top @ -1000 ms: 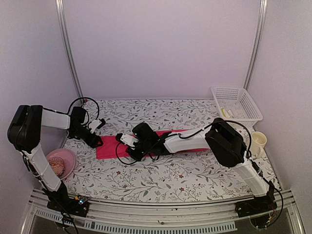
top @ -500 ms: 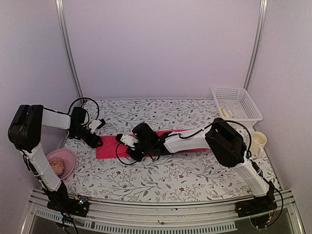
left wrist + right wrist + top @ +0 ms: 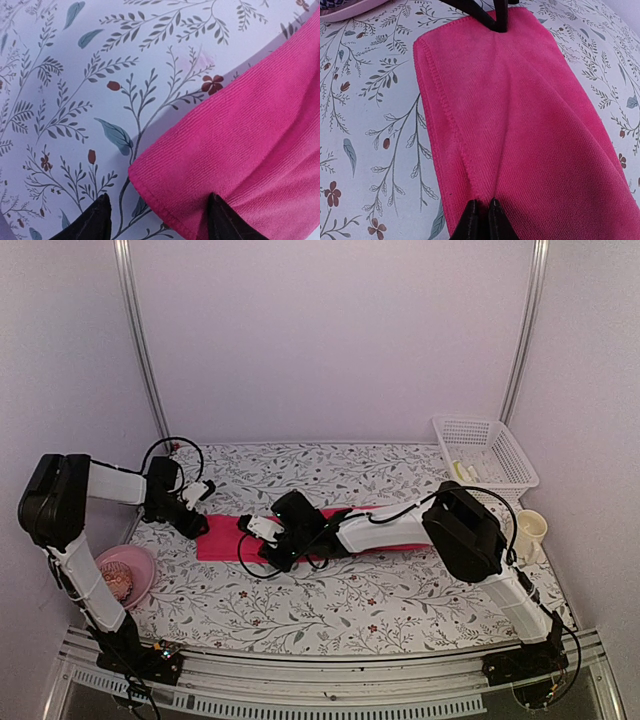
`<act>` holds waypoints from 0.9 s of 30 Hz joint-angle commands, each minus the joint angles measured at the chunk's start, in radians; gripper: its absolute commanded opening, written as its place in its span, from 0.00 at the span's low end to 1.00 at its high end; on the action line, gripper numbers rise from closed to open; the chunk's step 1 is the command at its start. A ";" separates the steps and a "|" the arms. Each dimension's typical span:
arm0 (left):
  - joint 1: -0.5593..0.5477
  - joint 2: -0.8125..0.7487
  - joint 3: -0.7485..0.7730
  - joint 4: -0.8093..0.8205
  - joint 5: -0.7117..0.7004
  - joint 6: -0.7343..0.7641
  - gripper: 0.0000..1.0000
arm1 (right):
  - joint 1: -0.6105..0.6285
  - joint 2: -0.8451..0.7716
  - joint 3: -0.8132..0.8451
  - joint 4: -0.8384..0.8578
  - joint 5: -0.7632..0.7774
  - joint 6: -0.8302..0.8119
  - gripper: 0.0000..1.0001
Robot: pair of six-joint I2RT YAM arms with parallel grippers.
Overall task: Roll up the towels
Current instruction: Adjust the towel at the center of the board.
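Lying flat on the flowered table [image 3: 340, 605], the pink towel [image 3: 222, 543] is folded into a long strip that runs from left of centre to under the right forearm; a second towel I cannot find in any view. The left gripper [image 3: 159, 207] hangs low over the strip's left end with its jaws well apart. One finger is over bare table, the other over the cloth, with a hemmed corner between them, and nothing is held. The right gripper [image 3: 482, 212] has its fingers almost together just inside the near long edge. A thin ridge of fabric runs straight up to them, so it seems to nip a small pleat, though the tips hide the contact itself. The cloth looks soft, light and limp, with a fine ribbed nap that should not slip much; pushed from one point, it would probably wrinkle and drag, not turn over. In my judgement the best hold is the short hemmed end, taken at both corners, so that the edge lifts evenly and the roll starts straight.
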 commanded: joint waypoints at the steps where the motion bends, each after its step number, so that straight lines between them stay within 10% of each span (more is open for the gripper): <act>1: 0.004 0.030 -0.012 -0.004 -0.124 0.015 0.65 | 0.006 -0.038 0.033 -0.027 0.007 0.010 0.11; 27: -0.003 -0.242 -0.086 -0.177 0.082 0.170 0.92 | 0.006 -0.071 0.052 -0.057 -0.116 0.076 0.03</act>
